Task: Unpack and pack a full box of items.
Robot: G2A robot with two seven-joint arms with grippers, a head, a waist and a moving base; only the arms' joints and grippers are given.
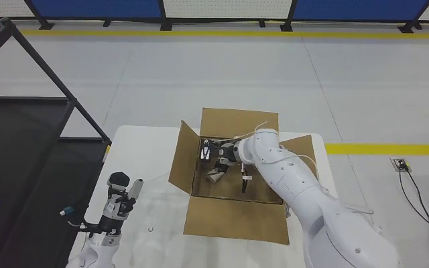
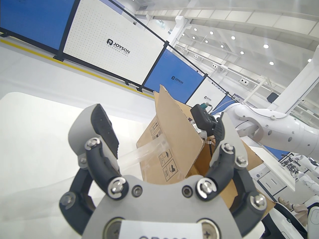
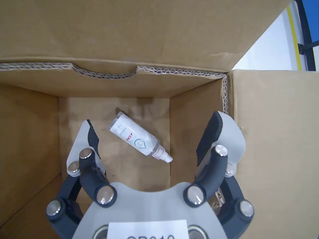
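The box (image 1: 236, 218) is plain brown corrugated cardboard and stands mid-bench with all four flaps folded outward. Its cut edges show the wavy fluting, and one wall rim has a shallow curved notch (image 3: 104, 72). A strip of clear glossy tape (image 2: 147, 150) hangs from the outer wall facing the left hand. The bench (image 1: 151, 154) is smooth and white with rounded corners.

The bottle (image 3: 138, 138) lies on its side on the box floor. It is a small white plastic cylinder with a printed label that narrows to a slim nozzle cap. Its long axis runs skew to the walls. The flat base points toward the notched wall and the nozzle points back toward the right hand's wrist, ending close to the foot of a side wall.

The right hand (image 3: 153, 123) is inside the box, its arm entering from about 4 o'clock. Its fingers are spread wide above the bottle and grip nothing. The fingers are grey shells faced with black ribbed pads (image 3: 206, 140).

The left hand (image 1: 129, 185) is at about 8 o'clock from the box over bare bench, fingers likewise spread and empty.
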